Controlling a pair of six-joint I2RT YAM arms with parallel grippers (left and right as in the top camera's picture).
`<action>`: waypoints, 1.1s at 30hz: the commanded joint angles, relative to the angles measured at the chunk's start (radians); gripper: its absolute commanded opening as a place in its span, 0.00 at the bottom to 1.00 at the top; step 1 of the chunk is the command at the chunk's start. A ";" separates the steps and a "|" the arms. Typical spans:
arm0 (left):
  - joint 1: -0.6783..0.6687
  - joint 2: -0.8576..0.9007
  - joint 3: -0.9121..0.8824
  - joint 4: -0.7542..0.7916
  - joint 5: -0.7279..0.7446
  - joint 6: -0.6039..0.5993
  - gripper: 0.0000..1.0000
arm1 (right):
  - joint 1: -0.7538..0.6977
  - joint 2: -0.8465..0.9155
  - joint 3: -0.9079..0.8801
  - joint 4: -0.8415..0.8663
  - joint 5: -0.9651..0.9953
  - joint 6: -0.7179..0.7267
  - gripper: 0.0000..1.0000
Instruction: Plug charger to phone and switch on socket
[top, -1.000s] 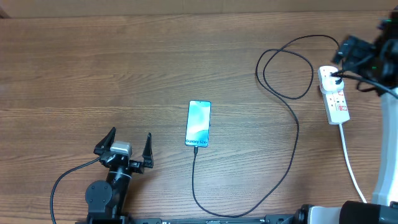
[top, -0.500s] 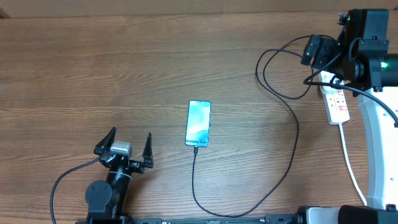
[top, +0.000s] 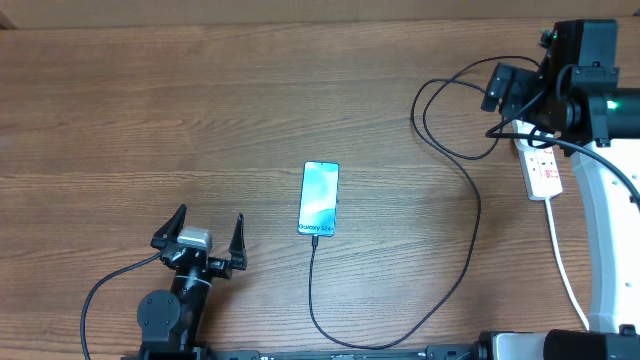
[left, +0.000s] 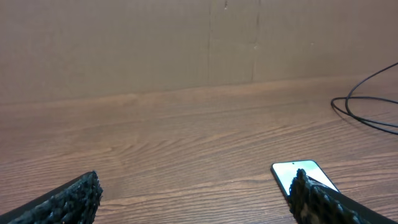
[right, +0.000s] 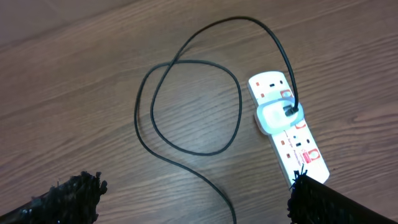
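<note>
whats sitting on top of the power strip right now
A white plug sits on the power strip, the black charger cable running into it. The outlet under the plug is covered, and overhead the right arm hides that end.

Overhead cam: straight down, whole worktop (top: 150, 100). L wrist cam: low, level, shares phone (left: 291, 168). R wrist cam: high, downward, shares socket (right: 306, 150).

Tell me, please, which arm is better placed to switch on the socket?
Right: the right gripper hovers open close by the socket, while the left gripper rests far off beside the phone.
</note>
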 joint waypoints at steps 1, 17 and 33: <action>0.003 -0.013 -0.004 -0.004 -0.012 0.019 1.00 | 0.004 -0.024 -0.003 0.005 0.006 -0.002 1.00; 0.003 -0.013 -0.004 -0.004 -0.012 0.019 1.00 | 0.005 0.000 -0.004 0.005 0.002 -0.002 1.00; 0.003 -0.013 -0.004 -0.004 -0.012 0.019 1.00 | 0.005 -0.004 -0.025 0.006 0.002 -0.002 1.00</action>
